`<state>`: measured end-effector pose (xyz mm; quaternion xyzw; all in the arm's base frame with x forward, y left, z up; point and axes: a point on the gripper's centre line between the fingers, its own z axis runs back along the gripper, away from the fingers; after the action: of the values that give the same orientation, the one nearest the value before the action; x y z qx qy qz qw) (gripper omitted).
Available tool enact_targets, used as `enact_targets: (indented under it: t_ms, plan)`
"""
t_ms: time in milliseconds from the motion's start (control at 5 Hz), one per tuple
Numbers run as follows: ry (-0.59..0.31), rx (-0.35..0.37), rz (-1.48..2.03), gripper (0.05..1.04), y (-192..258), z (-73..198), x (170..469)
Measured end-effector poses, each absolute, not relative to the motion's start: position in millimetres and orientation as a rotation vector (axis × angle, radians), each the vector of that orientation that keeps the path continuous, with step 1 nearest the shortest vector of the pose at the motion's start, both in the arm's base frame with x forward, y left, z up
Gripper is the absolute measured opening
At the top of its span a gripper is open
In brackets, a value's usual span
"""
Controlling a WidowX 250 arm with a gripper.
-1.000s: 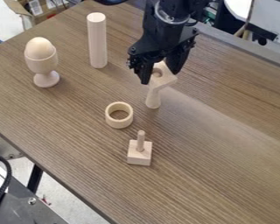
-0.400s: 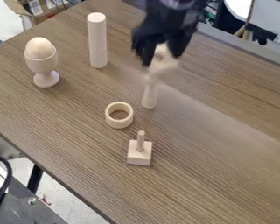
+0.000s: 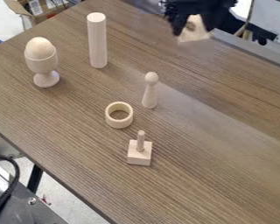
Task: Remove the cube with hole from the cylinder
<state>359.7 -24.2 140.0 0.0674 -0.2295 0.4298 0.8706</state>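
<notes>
The cube with hole [image 3: 194,34] sits between the claw's [image 3: 194,27] two fingers, gripped by them and jutting below their tips, near the tabletop's [image 3: 218,113] far edge, well apart from the round-headed peg [image 3: 149,94]. Its hole faces the camera, its lower edge slants slightly; I can't tell a long axis.

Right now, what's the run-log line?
holed cube: held | gripper: aloft, upper right | round-topped peg: upright, bare | removal: done
</notes>
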Motion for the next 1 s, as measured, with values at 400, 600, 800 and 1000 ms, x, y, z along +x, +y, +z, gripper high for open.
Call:
enact_targets:
  t_ms: [400,600,800,1000]
  plan:
    - [-0.344,0.031,0.834,0.772,-51,82,369]
    - [-0.285,-0.016,0.833,0.772,-56,58,368]
    - [-0.223,-0.053,0.825,0.837,-53,30,371]
    - [-0.213,-0.05,0.819,0.987,-50,31,370]
